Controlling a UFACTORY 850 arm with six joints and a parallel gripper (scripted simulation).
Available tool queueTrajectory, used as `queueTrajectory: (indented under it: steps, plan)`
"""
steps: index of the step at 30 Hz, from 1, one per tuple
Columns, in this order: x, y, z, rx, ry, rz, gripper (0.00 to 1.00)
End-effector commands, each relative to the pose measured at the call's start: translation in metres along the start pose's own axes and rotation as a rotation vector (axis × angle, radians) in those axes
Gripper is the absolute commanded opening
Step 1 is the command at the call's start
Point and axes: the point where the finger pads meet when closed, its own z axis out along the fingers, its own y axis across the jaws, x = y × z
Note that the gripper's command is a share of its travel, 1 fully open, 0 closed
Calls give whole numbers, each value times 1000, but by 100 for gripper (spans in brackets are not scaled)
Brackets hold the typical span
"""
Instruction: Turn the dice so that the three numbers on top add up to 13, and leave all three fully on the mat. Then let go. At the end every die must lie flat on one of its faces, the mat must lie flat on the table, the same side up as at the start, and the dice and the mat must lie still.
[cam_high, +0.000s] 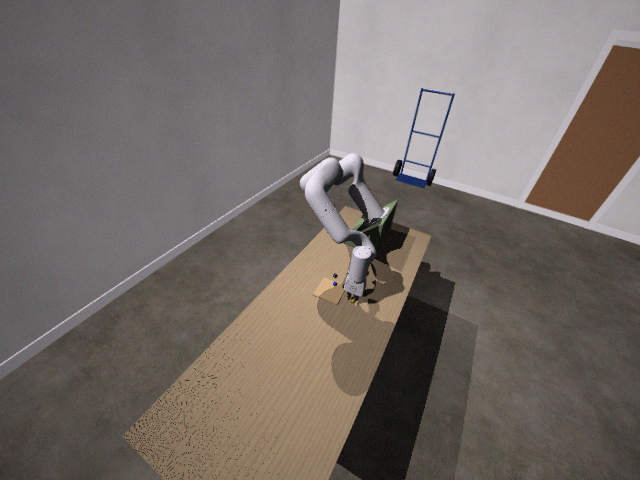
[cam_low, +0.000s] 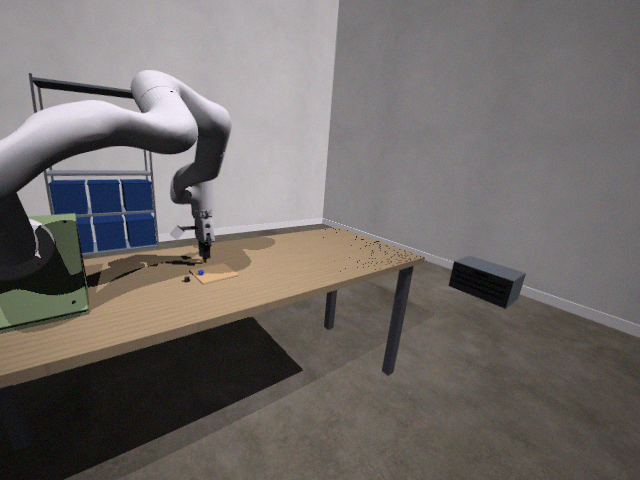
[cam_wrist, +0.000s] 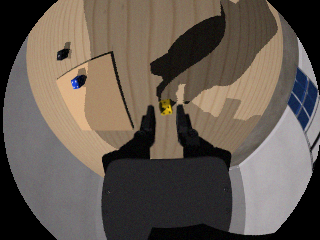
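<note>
A yellow die (cam_high: 353, 300) (cam_low: 205, 260) (cam_wrist: 166, 107) is on the table beside the mat (cam_high: 327, 294) (cam_low: 221, 274) (cam_wrist: 107, 107). My gripper (cam_high: 352, 297) (cam_low: 205, 258) (cam_wrist: 165, 113) points down over the yellow die. Its fingers are partly open, one on each side of the die in the wrist view, with gaps showing. A blue die (cam_high: 334, 283) (cam_low: 201, 272) (cam_wrist: 76, 82) is on the mat near its edge. A black die (cam_high: 334, 275) (cam_low: 186, 279) (cam_wrist: 62, 54) is on the table just off the mat. The numbers on top are too small to read surely.
The wooden table (cam_high: 289, 351) (cam_low: 310, 263) carries the arm's green base plate (cam_low: 64, 263). The arm's shadow falls over the yellow die and part of the mat. A shelf with blue bins (cam_low: 104, 196) stands beyond the table, and a blue hand truck (cam_high: 426, 134) stands by the wall.
</note>
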Motion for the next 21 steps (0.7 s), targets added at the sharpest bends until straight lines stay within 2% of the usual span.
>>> queueTrajectory:
  steps: [1,21]
  plan:
    - [-1,0,-1,0,-2,1,31]
    - [-1,0,14,0,-2,1,31]
